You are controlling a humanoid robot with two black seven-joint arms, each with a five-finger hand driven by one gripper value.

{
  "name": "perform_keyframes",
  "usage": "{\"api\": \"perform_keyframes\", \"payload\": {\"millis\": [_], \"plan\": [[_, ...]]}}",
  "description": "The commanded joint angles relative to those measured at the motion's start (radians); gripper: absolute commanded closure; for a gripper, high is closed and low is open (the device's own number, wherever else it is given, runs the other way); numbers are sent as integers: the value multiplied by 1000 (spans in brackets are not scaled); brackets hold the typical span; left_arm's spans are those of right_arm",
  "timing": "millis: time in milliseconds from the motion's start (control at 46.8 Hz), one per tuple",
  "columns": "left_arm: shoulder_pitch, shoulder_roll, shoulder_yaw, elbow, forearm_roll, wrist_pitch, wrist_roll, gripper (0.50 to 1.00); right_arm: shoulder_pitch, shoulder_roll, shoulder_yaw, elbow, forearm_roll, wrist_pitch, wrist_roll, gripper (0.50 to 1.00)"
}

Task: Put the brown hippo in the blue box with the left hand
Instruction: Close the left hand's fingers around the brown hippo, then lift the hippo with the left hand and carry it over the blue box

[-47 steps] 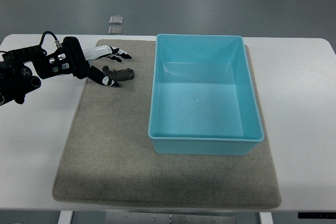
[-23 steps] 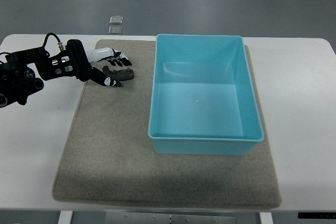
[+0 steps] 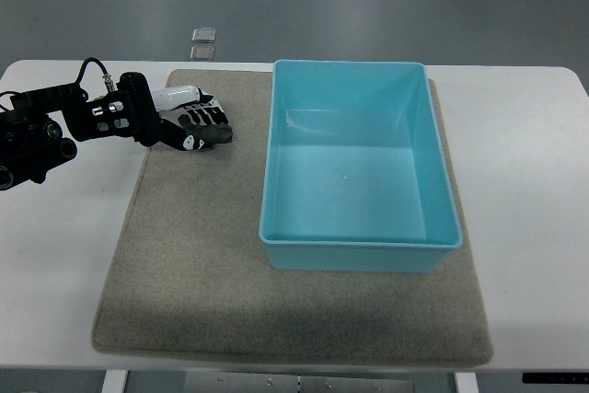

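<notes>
The brown hippo (image 3: 213, 133) is being grasped by the left robot hand (image 3: 189, 124), fingers curled over its top, thumb at the near side. It is lying on the grey mat (image 3: 184, 264), w/ the blue box (image 3: 359, 167) just to the right, not touching. Mat & box are being carried by the white surface (image 3: 529, 181).
</notes>
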Motion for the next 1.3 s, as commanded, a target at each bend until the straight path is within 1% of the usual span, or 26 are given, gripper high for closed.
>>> {"api": "perform_keyframes", "payload": {"millis": [0, 21, 492, 706, 898, 1005, 1112, 1283], "plan": [[-2, 0, 0, -1, 2, -2, 10, 979, 0, 0, 0, 0, -1, 0, 0, 564], [-5, 0, 0, -1, 2, -2, 15, 1000, 0, 0, 0, 0, -1, 0, 0, 564], [-72, 5, 0, -44, 3, -14, 23, 1000, 0, 0, 0, 0, 0, 0, 0, 564], [-109, 28, -11, -43, 2, -17, 24, 1000, 0, 0, 0, 0, 0, 0, 0, 564], [-196, 71, -14, -44, 0, -20, 24, 1000, 0, 0, 0, 0, 0, 0, 0, 564], [-255, 78, -15, -46, -4, -25, 24, 1000, 0, 0, 0, 0, 0, 0, 0, 564], [-320, 78, -17, -51, -8, -52, 24, 1000, 0, 0, 0, 0, 0, 0, 0, 564], [-383, 63, -17, -130, -4, -58, 23, 1000, 0, 0, 0, 0, 0, 0, 0, 564]]}}
